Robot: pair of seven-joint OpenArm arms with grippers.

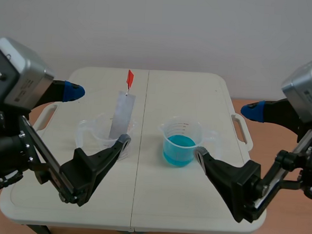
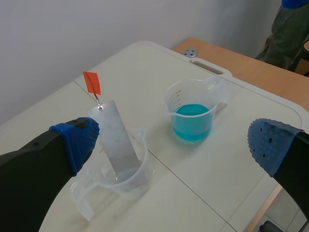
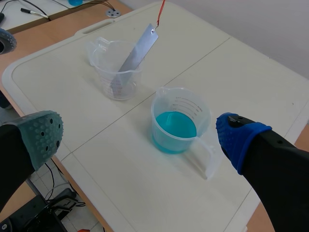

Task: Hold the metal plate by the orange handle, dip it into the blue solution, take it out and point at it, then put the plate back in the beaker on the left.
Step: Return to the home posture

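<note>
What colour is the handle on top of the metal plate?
The handle is orange-red, clearest in the left wrist view.

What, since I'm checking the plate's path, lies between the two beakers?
Nothing: only bare table separates the left beaker from the blue-solution beaker, clearest in the scene view.

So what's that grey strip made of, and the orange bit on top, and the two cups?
The grey strip looks like metal: flat, thin, dull silvery sheen. The orange tag seems tape or thin plastic; too small to tell. The left beaker and the blue-filled beaker look like clear plastic: see-through, moulded handles.
</note>
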